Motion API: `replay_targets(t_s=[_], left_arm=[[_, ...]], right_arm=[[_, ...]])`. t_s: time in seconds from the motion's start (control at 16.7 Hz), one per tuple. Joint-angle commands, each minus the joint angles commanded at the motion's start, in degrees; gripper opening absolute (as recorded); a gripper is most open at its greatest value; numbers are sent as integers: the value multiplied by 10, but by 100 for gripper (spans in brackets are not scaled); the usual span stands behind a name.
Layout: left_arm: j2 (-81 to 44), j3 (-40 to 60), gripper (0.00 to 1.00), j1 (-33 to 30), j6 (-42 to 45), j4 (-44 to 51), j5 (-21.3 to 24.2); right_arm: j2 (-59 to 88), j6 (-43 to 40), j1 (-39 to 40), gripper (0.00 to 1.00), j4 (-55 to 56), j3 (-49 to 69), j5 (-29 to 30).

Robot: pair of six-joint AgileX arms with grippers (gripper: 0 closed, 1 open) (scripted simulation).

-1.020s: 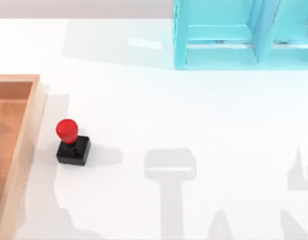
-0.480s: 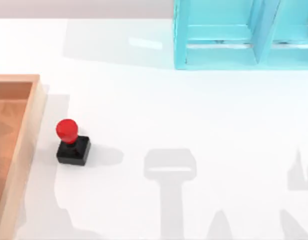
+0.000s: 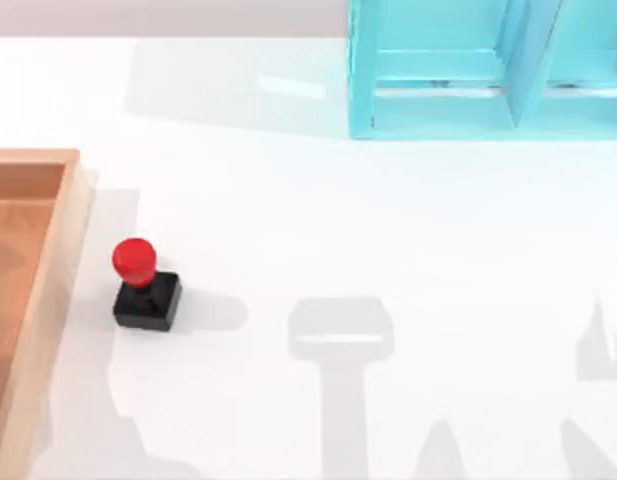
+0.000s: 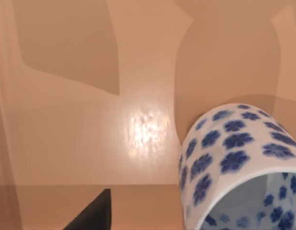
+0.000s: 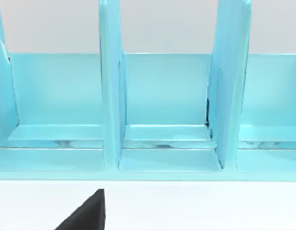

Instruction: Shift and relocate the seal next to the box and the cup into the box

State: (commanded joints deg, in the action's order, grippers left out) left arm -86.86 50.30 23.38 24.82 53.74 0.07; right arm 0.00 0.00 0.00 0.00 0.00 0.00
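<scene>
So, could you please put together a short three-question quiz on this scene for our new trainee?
1. True or false: the seal stands upright on the white table, outside the box.
2. Which colour is the seal's knob: A green, B red, C yellow?
3. Fill in: in the left wrist view, the cup carries blue ____ patterns over a tan surface.

Key: 1 true; 2 B; 3 flower.
</scene>
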Motion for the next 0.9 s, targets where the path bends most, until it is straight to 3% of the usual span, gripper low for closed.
replay_targets(t_s=[0.3,0.9], left_arm=[[4,20,100,-3,12,20,4],[39,183,100,-3,5,221,2]], right_arm=[[0,0,0,100,0,0,0],[0,0,0,100,0,0,0]])
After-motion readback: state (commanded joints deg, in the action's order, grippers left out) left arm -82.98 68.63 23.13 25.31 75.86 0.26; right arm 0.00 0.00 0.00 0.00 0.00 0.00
